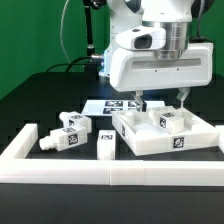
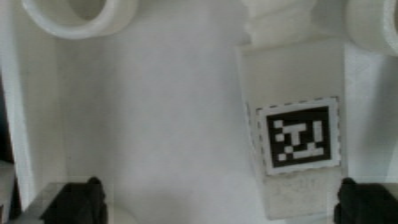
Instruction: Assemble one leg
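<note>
Claw (image 1: 161, 100) hanging open over white tray piece (image 1: 135, 142) on bench (image 1: 60, 200), fingers wide apart, gripping nothing. Leg (image 1: 169, 122) lying inside tray piece, under claw. Spare legs (image 1: 70, 130) lying at exterior view's left.

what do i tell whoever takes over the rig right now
Pincer: open, holding nothing, hanging over the white tray-like piece.
The leg: on that piece, below the gap between the fingers, not gripped. The wrist view shows its tagged face between them.
Other tagged posts: loose on the table, at the exterior view's left.
Done: pincer brought over the white piece.
Left: line up, lower, close on the leg, fit it. No leg looks attached yet.
</note>
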You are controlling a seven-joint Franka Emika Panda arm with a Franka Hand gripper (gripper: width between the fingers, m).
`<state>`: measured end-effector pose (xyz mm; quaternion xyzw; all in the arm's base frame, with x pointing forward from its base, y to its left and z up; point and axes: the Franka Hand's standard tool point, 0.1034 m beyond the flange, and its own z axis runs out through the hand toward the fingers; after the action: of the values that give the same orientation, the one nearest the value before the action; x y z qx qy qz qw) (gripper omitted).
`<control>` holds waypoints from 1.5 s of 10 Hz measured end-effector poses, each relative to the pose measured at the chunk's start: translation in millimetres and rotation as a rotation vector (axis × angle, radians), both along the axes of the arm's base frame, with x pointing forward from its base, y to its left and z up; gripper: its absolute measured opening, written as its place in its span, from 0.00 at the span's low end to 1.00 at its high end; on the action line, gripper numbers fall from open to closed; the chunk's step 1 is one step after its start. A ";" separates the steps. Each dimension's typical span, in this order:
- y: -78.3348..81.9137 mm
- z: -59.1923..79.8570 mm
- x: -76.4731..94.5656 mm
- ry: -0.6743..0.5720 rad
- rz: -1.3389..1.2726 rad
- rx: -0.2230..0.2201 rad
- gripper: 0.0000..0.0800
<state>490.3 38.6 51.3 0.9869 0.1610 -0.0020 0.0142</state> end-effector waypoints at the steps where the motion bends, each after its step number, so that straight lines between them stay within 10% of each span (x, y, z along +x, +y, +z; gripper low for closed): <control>1: 0.2 0.2 -0.2 0.014 0.011 -0.004 0.81; 15: 16.9 -14.1 -6.5 0.772 0.039 -0.210 0.81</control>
<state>483.8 55.5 37.2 0.9035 0.1723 -0.3888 0.0537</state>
